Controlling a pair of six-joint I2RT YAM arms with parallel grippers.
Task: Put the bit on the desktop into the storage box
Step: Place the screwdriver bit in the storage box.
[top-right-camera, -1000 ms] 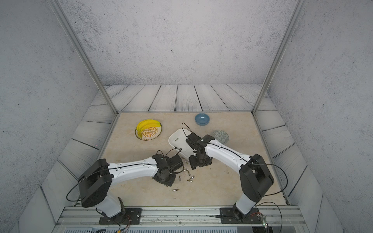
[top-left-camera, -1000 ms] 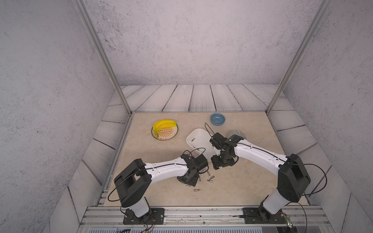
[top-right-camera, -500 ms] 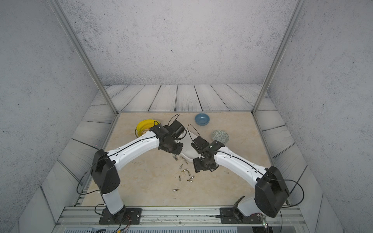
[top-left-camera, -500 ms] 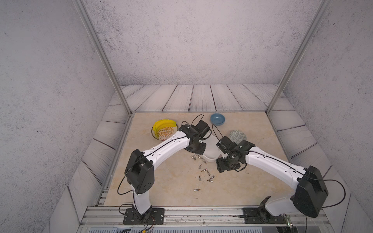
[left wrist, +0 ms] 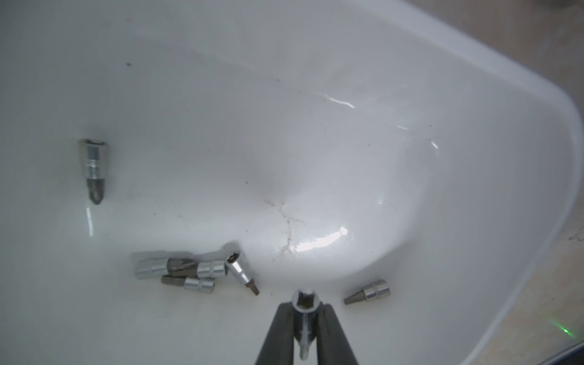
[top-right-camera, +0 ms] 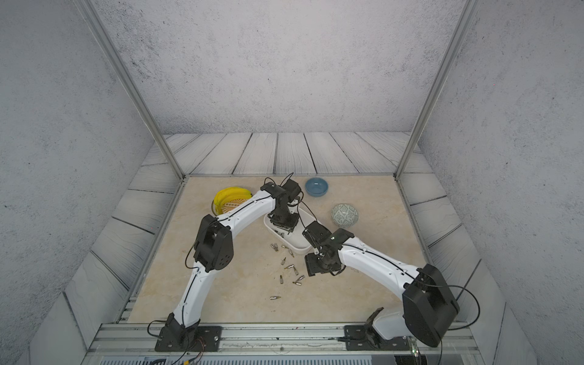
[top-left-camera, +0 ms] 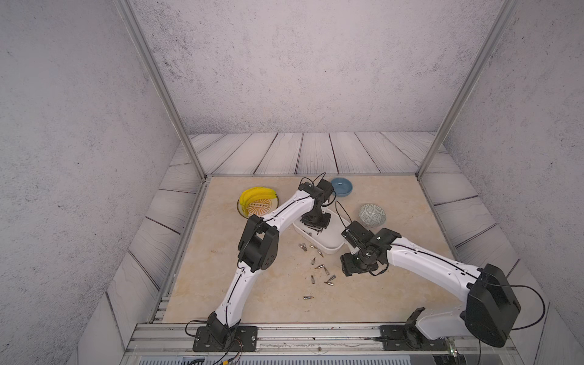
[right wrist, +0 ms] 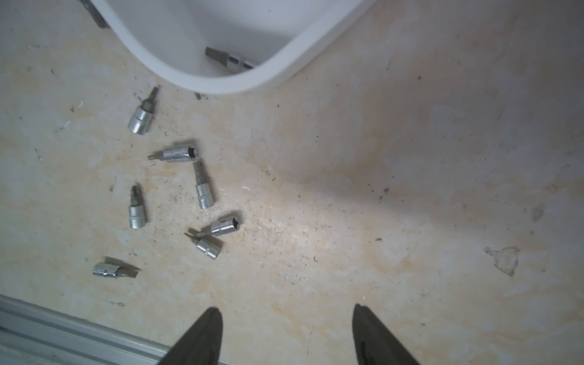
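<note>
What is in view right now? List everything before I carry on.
desktop: one, beige marble.
storage box: one, white, near its middle.
bits in box: about six loose, silver, on its floor.
bits on desktop: roughly ten, silver, scattered in front of the box.
blue bowl: one, blue, far edge.
patterned bowl: one, grey-green, right of the box.
plate: one, patterned, far left, holding yellow bananas.
left gripper: one, black, over the box, shut on another bit.
right gripper: one, black, open and empty, above bare desktop.
</note>
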